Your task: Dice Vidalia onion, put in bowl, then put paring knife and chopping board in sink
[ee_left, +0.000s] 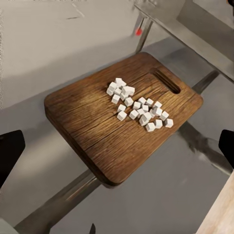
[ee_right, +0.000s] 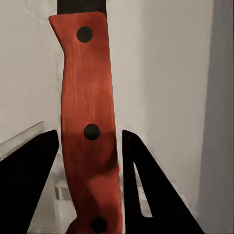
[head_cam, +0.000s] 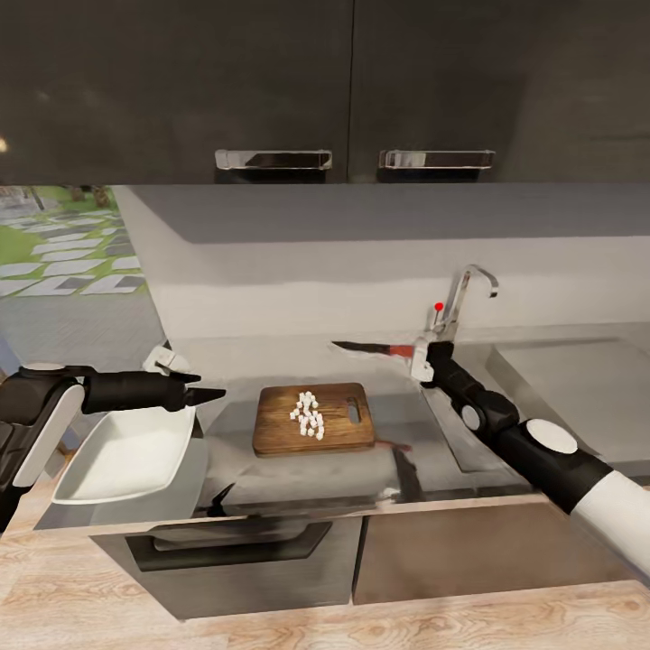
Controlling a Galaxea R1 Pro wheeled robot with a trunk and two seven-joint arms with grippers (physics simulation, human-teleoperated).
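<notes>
You had the right claw [ee_right: 90, 146] closed on the red riveted handle of the slim paring knife [head_cam: 375, 348], its two dark fingers pressed against either side of the grip, and the dark blade pointed out level above the tabletop, behind the rectangular dark brown wooden chopping board [head_cam: 313, 418]. The onion lay on that board as a loose heap of small white cubes [head_cam: 308, 414], near its slot-shaped handle hole. The shallow white squarish bowl [head_cam: 126, 460] sat well to the left of the board, standing flat near the left end of the glossy grey tabletop [head_cam: 424, 469]. The grey steel sink [head_cam: 578, 397] lay to the right of the board, with its chrome tap [head_cam: 465, 298] just behind the knife.

Your left claw [head_cam: 203, 386] hovered above the bowl's far rim, to the left of the board, holding nothing; its fingers sat at the two edges of the left wrist view, spread wide.

The main risk, as I judged it, was the bowl: a nudge from the left claw could have tipped it off the tabletop. Lifting the board carelessly could have scattered the cubes. The knife's tip, swung toward the sink, could have struck the tap.
</notes>
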